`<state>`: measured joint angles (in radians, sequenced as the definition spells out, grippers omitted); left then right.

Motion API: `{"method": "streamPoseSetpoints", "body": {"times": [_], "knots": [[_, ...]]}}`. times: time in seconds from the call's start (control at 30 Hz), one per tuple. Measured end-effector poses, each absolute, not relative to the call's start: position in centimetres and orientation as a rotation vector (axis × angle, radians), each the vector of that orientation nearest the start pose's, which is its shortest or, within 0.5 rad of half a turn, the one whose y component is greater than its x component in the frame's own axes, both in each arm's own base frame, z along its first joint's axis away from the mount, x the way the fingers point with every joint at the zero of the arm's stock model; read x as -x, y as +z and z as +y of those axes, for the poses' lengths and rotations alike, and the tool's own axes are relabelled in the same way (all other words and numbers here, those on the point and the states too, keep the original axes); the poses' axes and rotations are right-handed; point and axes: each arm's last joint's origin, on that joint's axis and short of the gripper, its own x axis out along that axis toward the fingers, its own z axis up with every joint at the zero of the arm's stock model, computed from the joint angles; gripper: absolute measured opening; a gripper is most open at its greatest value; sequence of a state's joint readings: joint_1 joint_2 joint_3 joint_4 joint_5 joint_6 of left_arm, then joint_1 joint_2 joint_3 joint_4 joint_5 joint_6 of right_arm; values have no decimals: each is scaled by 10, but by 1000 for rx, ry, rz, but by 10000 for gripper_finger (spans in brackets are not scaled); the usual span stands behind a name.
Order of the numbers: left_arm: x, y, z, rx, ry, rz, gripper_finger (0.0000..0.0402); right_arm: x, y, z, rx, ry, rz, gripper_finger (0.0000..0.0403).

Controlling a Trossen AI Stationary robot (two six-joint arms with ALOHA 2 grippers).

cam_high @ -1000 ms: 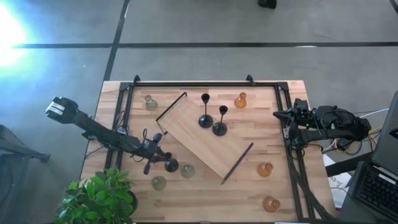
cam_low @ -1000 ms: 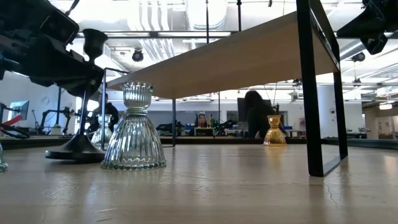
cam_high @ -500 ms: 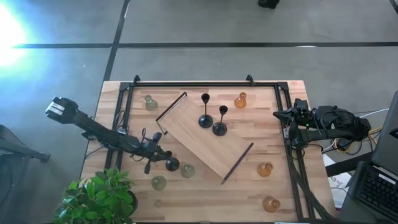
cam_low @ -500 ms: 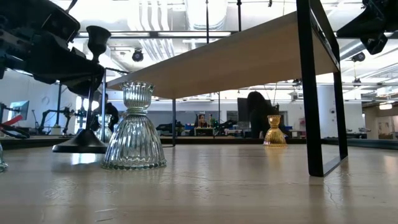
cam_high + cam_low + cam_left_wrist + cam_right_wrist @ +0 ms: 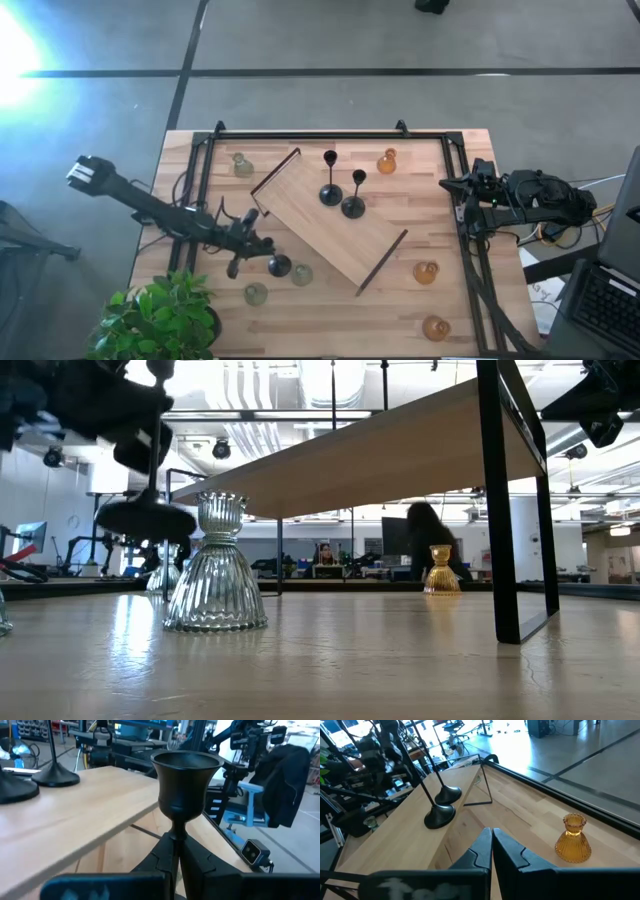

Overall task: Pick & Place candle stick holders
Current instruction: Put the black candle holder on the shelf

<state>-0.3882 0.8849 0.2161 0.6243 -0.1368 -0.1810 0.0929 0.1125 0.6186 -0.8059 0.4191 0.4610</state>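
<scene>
Pale wood table w/ a black frame, big wooden board on black legs lying diagonally across it, two black stemmed candle holders standing on top, workshop room w/ benches behind. Left arm reaches low across the table's near-left area, left gripper clamped tight on the stem of a third black round-based candle holder, lifted clear of the tabletop right beside a pale green ribbed glass holder. Right arm is parked at the right edge, right gripper shut, empty, amber glass holder near it.
</scene>
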Motion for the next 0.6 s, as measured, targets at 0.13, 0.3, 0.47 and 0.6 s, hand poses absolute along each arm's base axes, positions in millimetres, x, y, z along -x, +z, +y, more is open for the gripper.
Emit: {"method": "streamPoseSetpoints", "body": {"times": [0.13,0.3,0.47,0.6], "knots": [[-172,226,-66,158,-243,101,15,-34,277,-9,-377,-384,211,8],[-176,270,-66,111,-202,147,15,-34,277,-9,-377,-384,211,8],[-180,307,-65,75,-104,166,15,-34,277,-9,-377,-384,211,8],[-192,322,-63,73,-24,149,15,-34,277,-9,-377,-384,211,9]]}}
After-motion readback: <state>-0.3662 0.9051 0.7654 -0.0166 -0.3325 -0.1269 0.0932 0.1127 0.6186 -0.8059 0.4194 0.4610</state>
